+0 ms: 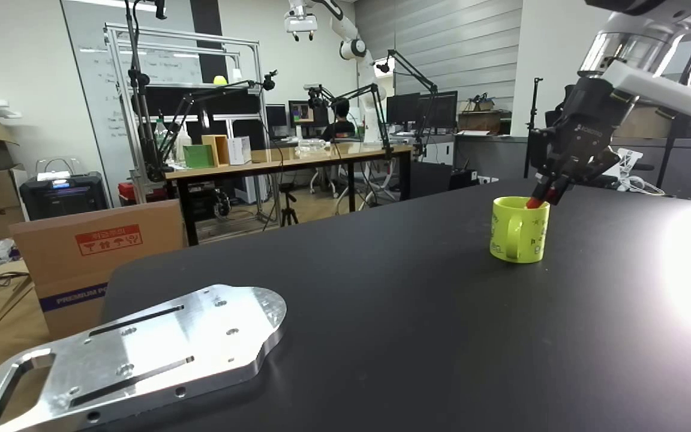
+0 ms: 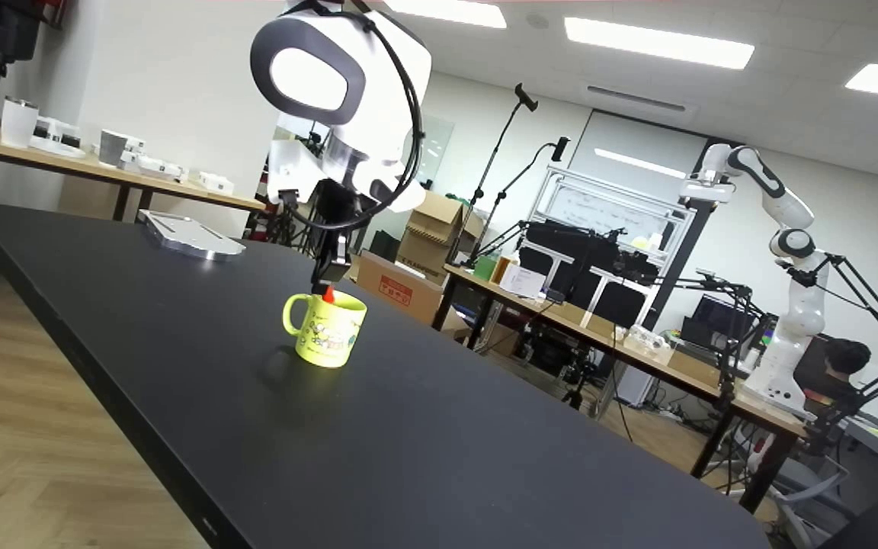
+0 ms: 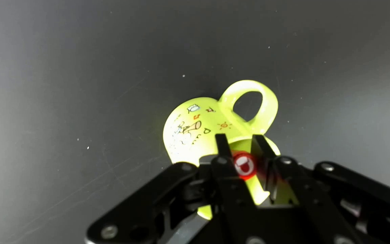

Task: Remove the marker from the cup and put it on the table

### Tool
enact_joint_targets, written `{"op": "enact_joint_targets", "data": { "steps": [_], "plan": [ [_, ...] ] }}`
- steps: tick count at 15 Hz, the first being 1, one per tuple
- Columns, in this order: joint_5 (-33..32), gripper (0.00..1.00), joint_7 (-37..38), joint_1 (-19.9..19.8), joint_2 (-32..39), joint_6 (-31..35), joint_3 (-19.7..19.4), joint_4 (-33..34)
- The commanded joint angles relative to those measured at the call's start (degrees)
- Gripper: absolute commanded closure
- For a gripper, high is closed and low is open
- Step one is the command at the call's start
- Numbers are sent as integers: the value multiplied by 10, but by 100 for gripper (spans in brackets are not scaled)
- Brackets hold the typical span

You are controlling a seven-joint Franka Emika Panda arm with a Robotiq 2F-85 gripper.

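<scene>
The yellow-green cup (image 1: 516, 234) stands upright on the black table (image 1: 381, 288). It shows in an exterior view (image 2: 326, 335) and in the wrist view (image 3: 195, 132), with printed drawings and a handle. The red marker (image 1: 535, 203) stands tilted in the cup, its top above the rim. It shows in an exterior view (image 2: 328, 295), and the wrist view shows its round end (image 3: 245, 165). My gripper (image 3: 239, 138) is over the cup, its fingers on both sides of the marker. The marker is held between both fingers. The marker's lower part is hidden.
A flat silver metal plate (image 1: 171, 354) lies near an end of the table, also seen in an exterior view (image 2: 191, 235). A cardboard box (image 1: 99, 252) stands beside the table. A wooden workbench (image 1: 297, 159) with equipment is in the background.
</scene>
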Motion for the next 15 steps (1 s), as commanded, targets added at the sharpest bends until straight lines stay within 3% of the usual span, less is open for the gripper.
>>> {"op": "enact_joint_targets", "data": {
  "steps": [1, 5, 8, 10, 13, 15],
  "plan": [
    [2, 94, 5, -10, -43, -24, -3, -6],
    [-36, 94, 33, -16, -96, -136, -37, -7],
    [-68, 94, 51, -11, -140, -240, -83, 6],
    [-83, 94, 59, -11, -165, -276, -109, 14],
    [-90, 94, 48, -12, -191, -241, -139, 15],
    [-77, 94, 27, -13, -188, -182, -152, 9]
  ]
}}
